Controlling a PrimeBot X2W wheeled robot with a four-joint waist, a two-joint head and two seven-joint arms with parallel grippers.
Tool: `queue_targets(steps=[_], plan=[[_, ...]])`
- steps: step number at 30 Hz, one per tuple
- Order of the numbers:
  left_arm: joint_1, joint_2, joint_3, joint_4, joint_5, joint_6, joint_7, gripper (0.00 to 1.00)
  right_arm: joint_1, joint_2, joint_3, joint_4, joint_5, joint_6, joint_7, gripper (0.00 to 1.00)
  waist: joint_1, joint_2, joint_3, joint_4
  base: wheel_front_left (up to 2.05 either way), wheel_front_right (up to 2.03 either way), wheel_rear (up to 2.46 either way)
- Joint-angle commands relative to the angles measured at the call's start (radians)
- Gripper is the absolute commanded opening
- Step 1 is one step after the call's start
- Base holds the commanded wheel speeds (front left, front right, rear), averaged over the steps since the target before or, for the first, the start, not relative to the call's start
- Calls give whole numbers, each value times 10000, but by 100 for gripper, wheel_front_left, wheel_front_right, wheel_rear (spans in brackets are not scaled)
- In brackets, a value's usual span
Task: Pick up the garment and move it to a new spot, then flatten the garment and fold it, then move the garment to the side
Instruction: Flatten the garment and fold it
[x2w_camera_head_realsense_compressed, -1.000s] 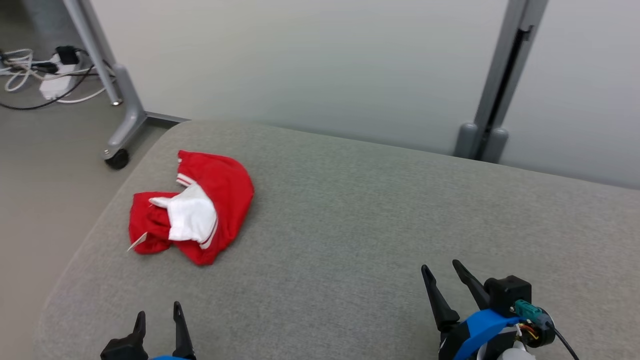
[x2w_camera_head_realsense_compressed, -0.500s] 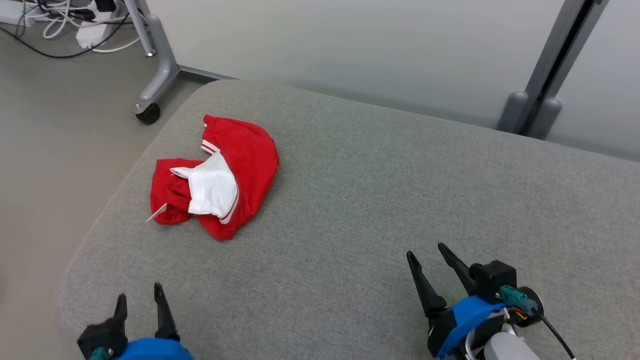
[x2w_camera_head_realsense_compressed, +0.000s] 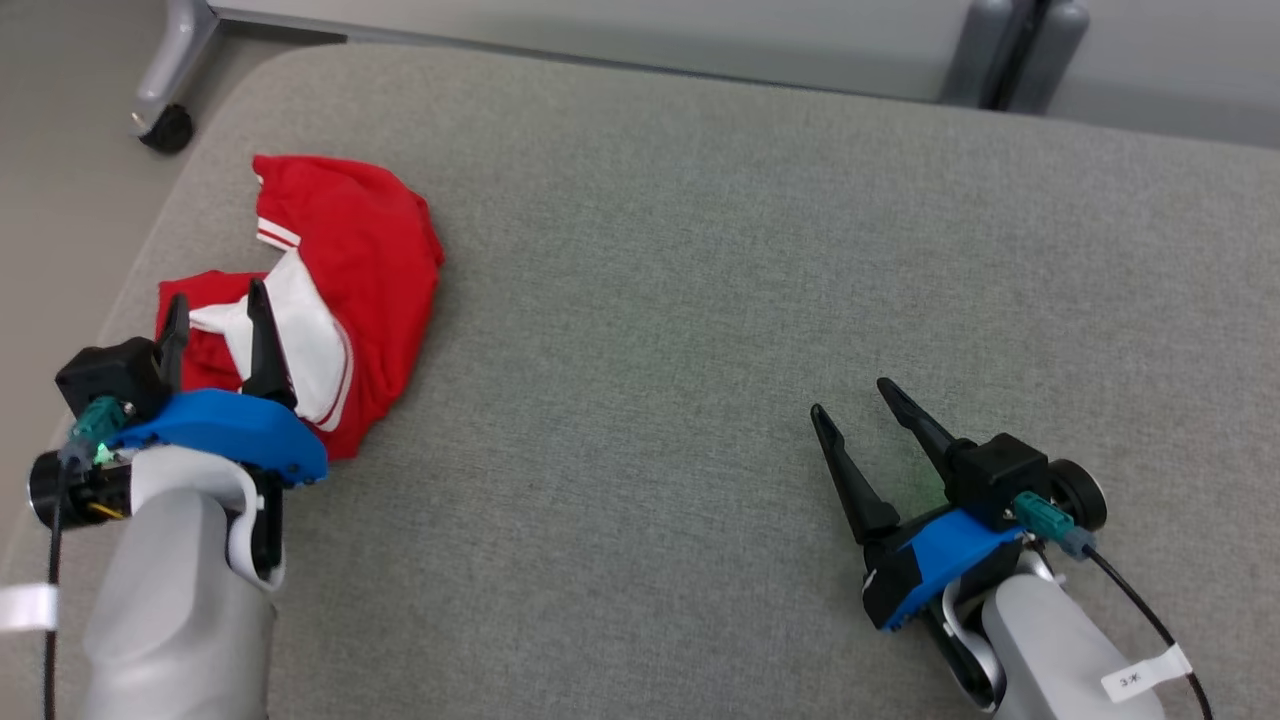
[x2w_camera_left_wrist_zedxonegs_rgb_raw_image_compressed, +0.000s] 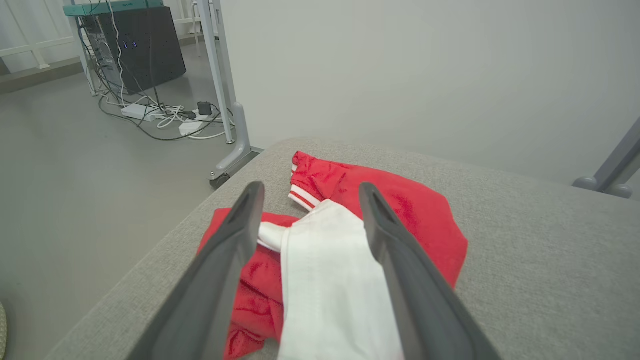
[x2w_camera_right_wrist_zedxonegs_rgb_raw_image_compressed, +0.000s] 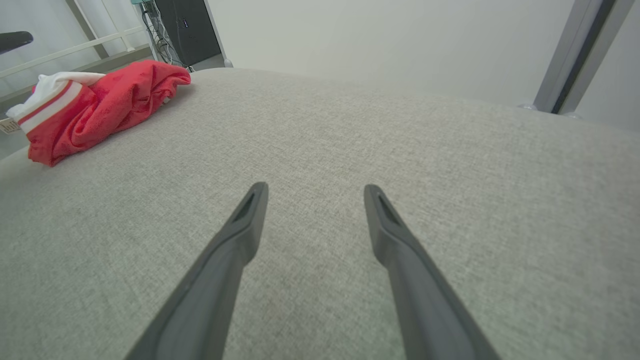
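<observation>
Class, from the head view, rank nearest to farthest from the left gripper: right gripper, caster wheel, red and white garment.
1. Red and white garment, beneath the left gripper.
2. Caster wheel, on the floor, upper left.
3. Right gripper, far across, lower right.

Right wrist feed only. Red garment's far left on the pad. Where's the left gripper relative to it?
Observer: Left gripper is over the garment, its fingers either side of the white part.
Operator: Gripped?
Observer: No. Jaws wide open, nothing pinched.
Operator: Edge clearance?
Observer: Garment lies at the pad's left rounded corner; a caster wheel stands on the floor beyond.
</observation>
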Motion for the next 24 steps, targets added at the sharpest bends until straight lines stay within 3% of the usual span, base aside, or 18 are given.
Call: queue_targets(steps=[1,7,13,14,15,24], plan=[[-320,135,34,233,-82,-66,110,100,-150,-80,99,-97,88,-1,-31,100,-3,0,153,-49,0,0,0],[-1696,529,111,1944,-268,31,1164,100,-533,-315,341,-342,215,-1,-31,100,-3,0,729,-556,0,0,0],[-2046,683,111,3356,-370,286,2014,98,-629,-408,254,-414,325,-1,-31,100,-3,0,935,-940,0,0,0],[-2052,674,140,3480,-405,289,1959,15,-617,-414,220,-400,340,-1,-31,100,-3,0,933,-975,0,0,0],[-2036,677,113,3631,-425,229,1994,0,-598,-413,191,-387,361,-1,-31,100,-3,0,917,-1009,0,0,0],[-2499,940,-617,3187,170,-73,366,0,-232,-94,-213,-269,375,1,-31,100,-3,0,294,-1263,0,0,0]])
